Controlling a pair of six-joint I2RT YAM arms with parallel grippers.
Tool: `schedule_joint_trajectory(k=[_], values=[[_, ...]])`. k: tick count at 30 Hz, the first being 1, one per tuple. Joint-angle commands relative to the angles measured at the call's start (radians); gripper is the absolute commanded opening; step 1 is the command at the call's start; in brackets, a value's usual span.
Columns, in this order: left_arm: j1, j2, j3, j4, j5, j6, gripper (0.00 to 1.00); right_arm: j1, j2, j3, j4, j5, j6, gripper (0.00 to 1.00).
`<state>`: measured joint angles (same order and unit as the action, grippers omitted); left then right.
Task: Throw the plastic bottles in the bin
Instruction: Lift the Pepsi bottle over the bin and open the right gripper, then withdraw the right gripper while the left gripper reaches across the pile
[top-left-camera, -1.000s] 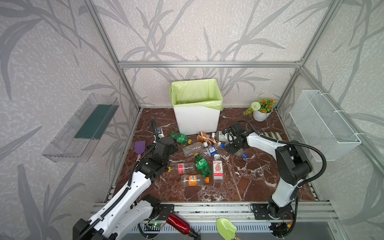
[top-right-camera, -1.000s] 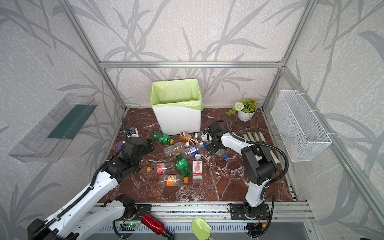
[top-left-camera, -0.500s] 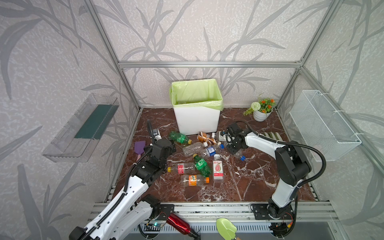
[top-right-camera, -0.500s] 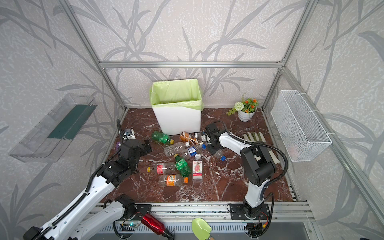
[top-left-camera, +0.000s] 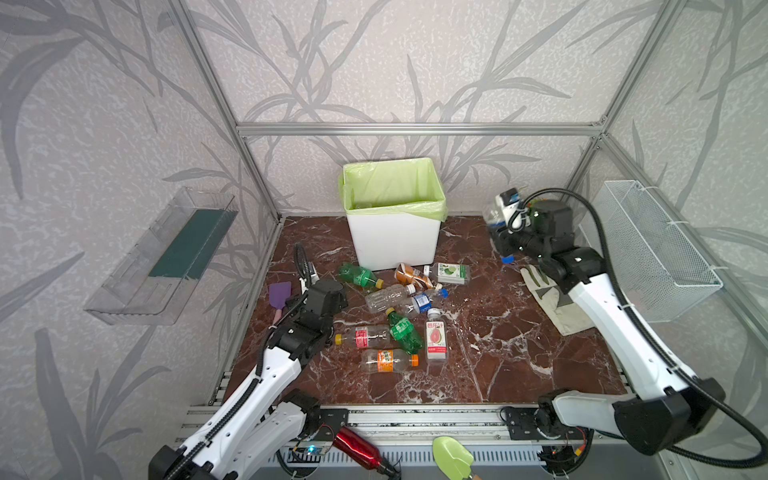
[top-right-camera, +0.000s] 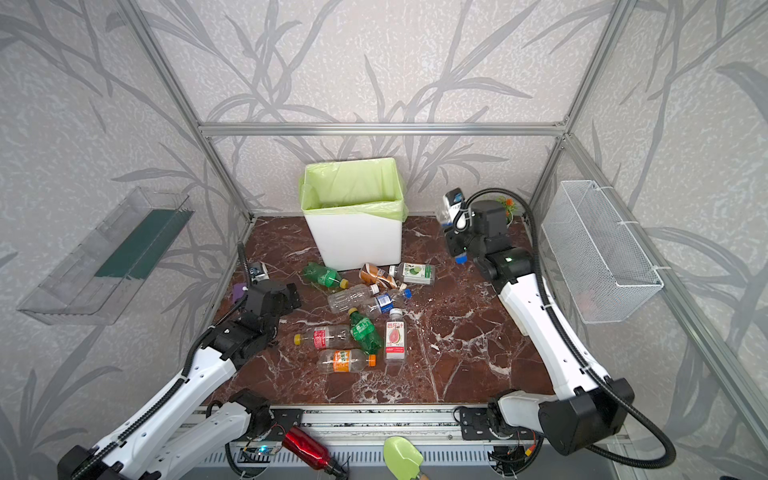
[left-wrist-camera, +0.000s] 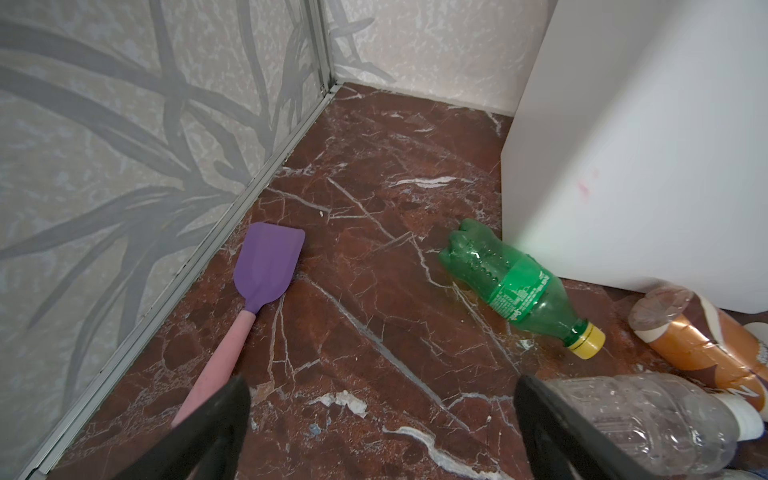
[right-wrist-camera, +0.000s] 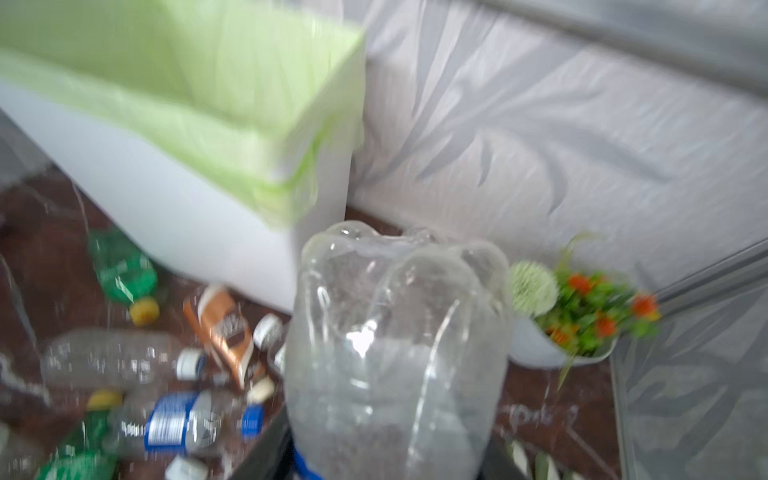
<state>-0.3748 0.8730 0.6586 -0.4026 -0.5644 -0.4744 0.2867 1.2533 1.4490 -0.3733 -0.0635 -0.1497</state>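
Right gripper (top-left-camera: 500, 232) is clamping a clear bottle (right-wrist-camera: 395, 353) and holding it aloft right of the bin (top-left-camera: 395, 245), having closed and lifted it from the bottles (top-left-camera: 395, 299) lying before the bin a second ago; a drop is looking near. Left gripper (left-wrist-camera: 380, 395) is hovering wide open, empty, left of the bin.

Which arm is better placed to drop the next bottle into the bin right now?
Right. The right gripper is shut on a clear bottle, off the floor beside the bin. The left gripper is open and empty, low over the floor.
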Motion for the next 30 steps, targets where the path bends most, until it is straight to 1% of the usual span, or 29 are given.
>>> schedule_joint_trajectory(k=[1,3,4,8,10,13,15,16,18,19,20,21,23,24,25,26,27,28,30], values=[[0.044,0.032,-0.029,0.038,0.058,-0.05,0.99,-0.011,-0.057,0.144,0.275,-0.076,0.087,0.51],[0.078,0.064,-0.033,0.051,0.102,-0.068,0.99,-0.011,-0.005,0.291,0.297,-0.106,0.116,0.5],[0.091,0.077,-0.033,0.054,0.117,-0.073,0.99,-0.011,0.021,0.335,0.317,-0.119,0.138,0.5],[0.112,0.109,-0.039,0.071,0.159,-0.085,0.99,0.003,0.171,0.427,0.45,-0.222,0.303,0.5],[0.115,0.113,-0.043,0.073,0.161,-0.094,0.99,0.049,0.275,0.46,0.456,-0.244,0.337,0.5],[0.121,0.11,-0.054,0.085,0.179,-0.107,0.99,0.129,0.473,0.537,0.407,-0.309,0.361,0.51],[0.124,0.11,-0.056,0.078,0.185,-0.11,0.99,0.171,0.649,0.666,0.296,-0.353,0.355,0.52],[0.127,0.107,-0.054,0.07,0.184,-0.11,0.99,0.185,0.72,0.747,0.227,-0.364,0.333,0.54],[0.135,0.101,-0.051,0.048,0.185,-0.109,0.99,0.197,0.872,1.005,0.028,-0.318,0.299,0.63],[0.138,0.095,-0.051,0.04,0.187,-0.107,0.99,0.193,0.916,1.111,-0.028,-0.304,0.305,0.69],[0.143,0.085,-0.055,0.034,0.188,-0.108,0.99,0.187,0.979,1.26,-0.081,-0.295,0.315,0.85],[0.146,0.076,-0.061,0.034,0.19,-0.108,0.99,0.181,1.025,1.402,-0.111,-0.291,0.317,0.96],[0.152,0.066,-0.074,0.04,0.194,-0.114,0.99,0.178,1.077,1.623,-0.128,-0.267,0.307,0.99],[0.154,0.062,-0.081,0.045,0.199,-0.118,0.99,0.176,1.078,1.68,-0.116,-0.259,0.306,0.99],[0.155,0.061,-0.084,0.049,0.2,-0.121,0.99,0.173,1.058,1.693,-0.098,-0.259,0.31,0.99],[0.155,0.061,-0.086,0.054,0.2,-0.123,0.99,0.169,1.017,1.665,-0.078,-0.262,0.316,0.99],[0.157,0.064,-0.086,0.055,0.199,-0.125,0.99,0.167,0.961,1.603,-0.06,-0.257,0.311,0.99],[0.157,0.066,-0.084,0.054,0.197,-0.127,0.99,0.167,0.906,1.533,-0.044,-0.255,0.304,0.99],[0.158,0.071,-0.075,0.059,0.197,-0.128,0.99,0.167,0.754,1.278,0.042,-0.26,0.289,0.99]])
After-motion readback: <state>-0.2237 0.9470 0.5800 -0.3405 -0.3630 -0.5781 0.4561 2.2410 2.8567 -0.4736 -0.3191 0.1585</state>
